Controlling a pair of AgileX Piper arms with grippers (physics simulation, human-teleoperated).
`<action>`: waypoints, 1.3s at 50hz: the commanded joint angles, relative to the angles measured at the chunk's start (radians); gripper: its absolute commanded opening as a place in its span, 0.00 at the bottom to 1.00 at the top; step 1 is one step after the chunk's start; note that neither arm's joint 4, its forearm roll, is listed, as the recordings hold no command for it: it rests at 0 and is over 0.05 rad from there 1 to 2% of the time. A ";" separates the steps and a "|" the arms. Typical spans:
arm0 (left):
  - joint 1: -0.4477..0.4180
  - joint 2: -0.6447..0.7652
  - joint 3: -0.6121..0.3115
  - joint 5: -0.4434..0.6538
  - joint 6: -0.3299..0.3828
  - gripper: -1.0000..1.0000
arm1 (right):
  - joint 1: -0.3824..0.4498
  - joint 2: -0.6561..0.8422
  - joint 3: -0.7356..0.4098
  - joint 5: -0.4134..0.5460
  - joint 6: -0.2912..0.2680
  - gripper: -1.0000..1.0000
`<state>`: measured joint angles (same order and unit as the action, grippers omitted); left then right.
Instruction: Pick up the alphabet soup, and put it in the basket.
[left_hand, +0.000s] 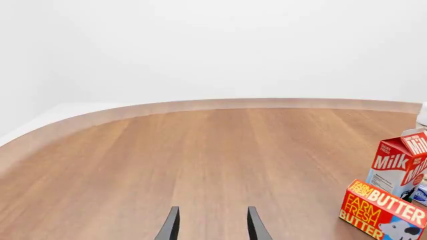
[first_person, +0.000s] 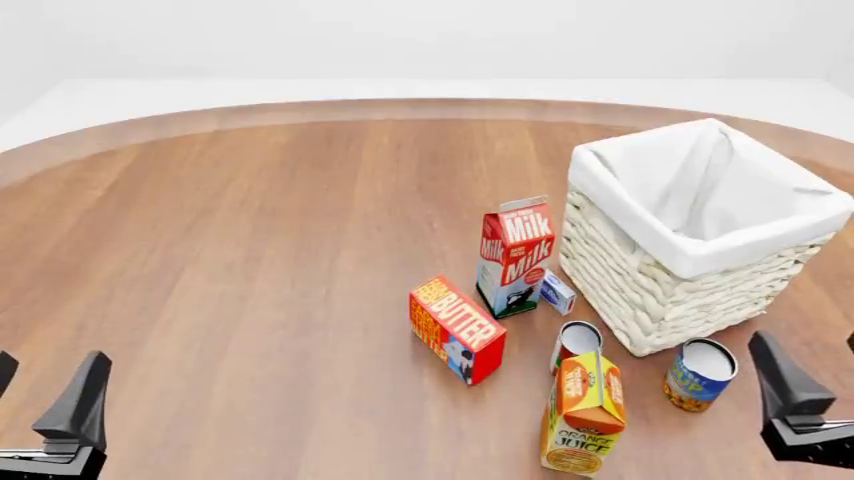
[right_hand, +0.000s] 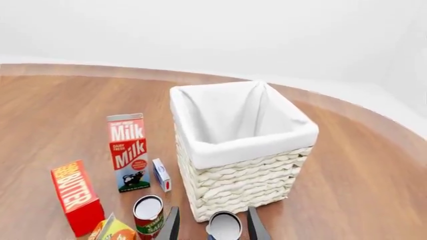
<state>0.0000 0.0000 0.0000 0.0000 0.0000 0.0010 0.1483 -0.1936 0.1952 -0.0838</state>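
Round wooden tabletop (first_person: 267, 250), bearing basket (first_person: 667, 290), milk carton (first_person: 514, 255), butter box (first_person: 457, 328), orange juice carton (first_person: 583, 412), alphabet soup (first_person: 698, 374), second can (first_person: 577, 343), small box (first_person: 557, 292).

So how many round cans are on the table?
2. The alphabet soup stands in front of the basket, near the right gripper. A red-labelled can stands behind the orange juice carton. None looks hidden.
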 joint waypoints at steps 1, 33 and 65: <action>0.000 0.000 0.000 0.000 0.000 1.00 | -0.017 0.044 0.008 -0.011 -0.004 1.00; 0.000 0.000 0.000 0.000 0.000 1.00 | -0.040 0.242 0.109 -0.202 0.012 1.00; 0.000 0.000 0.000 0.000 0.000 1.00 | -0.068 0.572 0.193 -0.563 0.028 1.00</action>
<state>0.0000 0.0000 0.0000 0.0000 0.0000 -0.0574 0.6235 -0.0139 -0.2701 -0.0564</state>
